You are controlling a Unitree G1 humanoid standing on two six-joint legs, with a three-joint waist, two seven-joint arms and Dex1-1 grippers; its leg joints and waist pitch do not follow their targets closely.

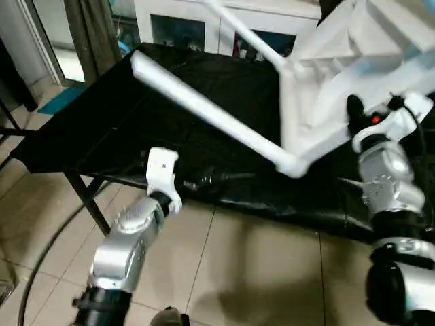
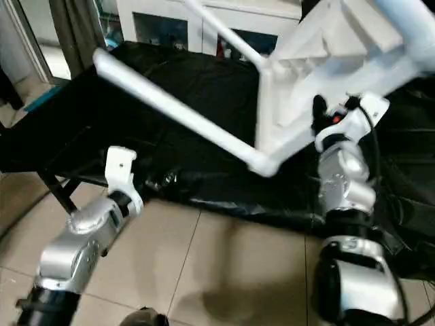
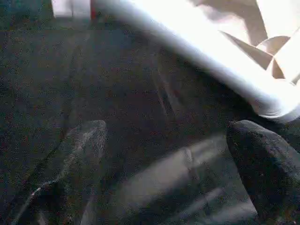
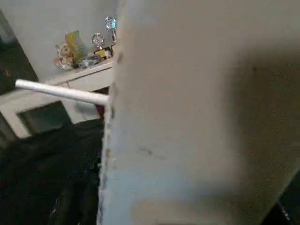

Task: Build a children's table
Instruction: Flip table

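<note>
Two white tube legs are showing in my head camera, and both are already stuck into the children's table (image 1: 340, 75). The near leg (image 1: 204, 109) is sticking out over the black-sheeted table (image 1: 81, 136), and the far leg (image 1: 245, 34) is pointing up toward the white cabinet (image 1: 177, 20). The little table is tipped up in the air on my right side. My right gripper (image 1: 357, 112) is pressing against the ribbed top's edge, and I think it is holding it, but I cannot see both fingers closing.

My left gripper (image 2: 160, 180) is hanging low at the front edge of the black sheet, away from the legs.

One look through my left wrist camera is telling me more: my two black fingers (image 3: 79, 150) are standing wide apart with nothing between them, and the near leg (image 3: 197, 51) is passing just above.

My right wrist camera is looking at a big white face of the tabletop (image 4: 201, 117), with one leg (image 4: 61, 91) poking out past it.

What could go wrong? The little table is hanging on one gripper. If that hold is slipping, the long legs could be pulling it down, and it could be tipping and banging on the black table.
</note>
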